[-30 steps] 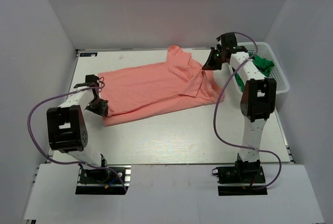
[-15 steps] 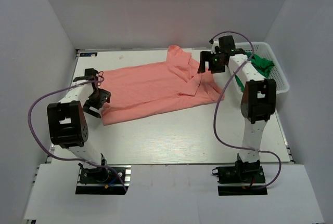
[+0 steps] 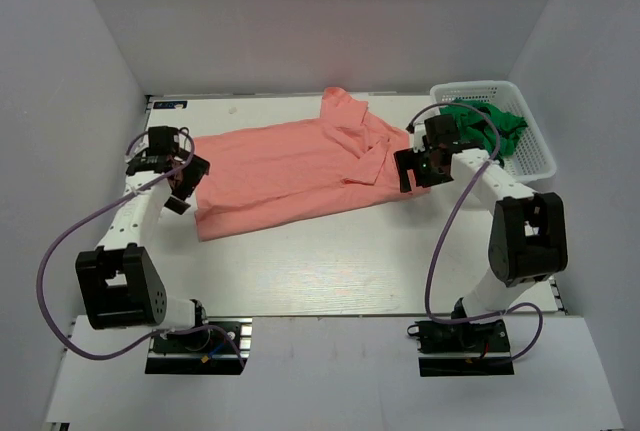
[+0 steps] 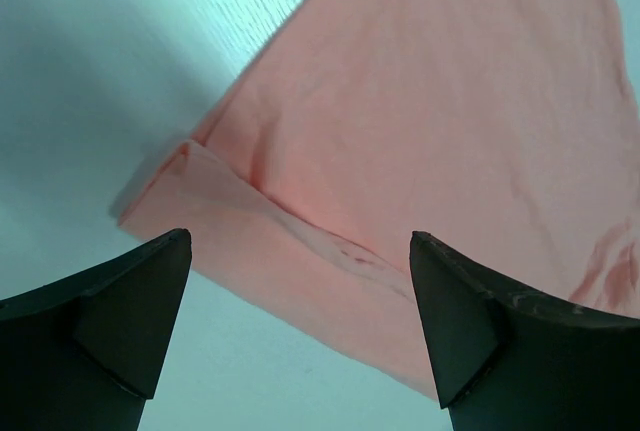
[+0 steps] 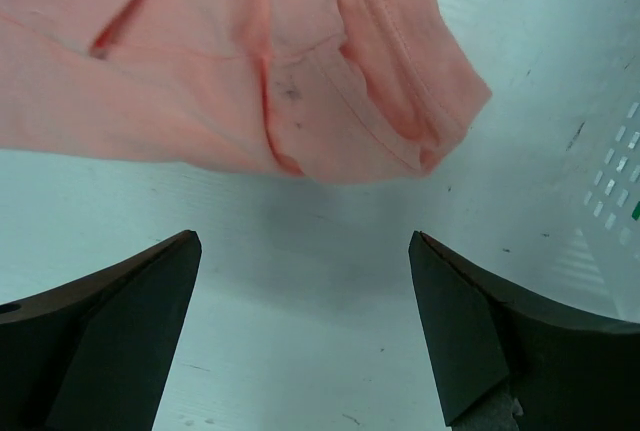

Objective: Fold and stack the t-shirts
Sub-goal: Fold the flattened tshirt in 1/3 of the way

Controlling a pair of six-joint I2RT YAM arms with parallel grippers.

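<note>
white table [image 3: 330,261] inside a white-walled box, with both arm bases at the near edge. the left gripper [image 4: 300,351] reads wide open: its wrist camera shows both fingers spread with nothing between them, at the left end of the salmon shirt [image 3: 290,171]. that camera shows a hem strip lying doubled over at the corner, a fold i cannot make out from overhead. the right gripper [image 5: 300,341] is also spread wide and empty, over bare table just beside the shirt's right sleeve. its camera picks up small dark specks on the sleeve cloth, which the overhead view does not show. only the overhead view gives me the whole shirt: spread flat across the middle of the table, collar toward the right. farther right, the green garment [image 3: 480,121] sits bunched in the white basket [image 3: 540,156] at the far right corner. the right wrist camera catches only the basket's lattice wall.
</note>
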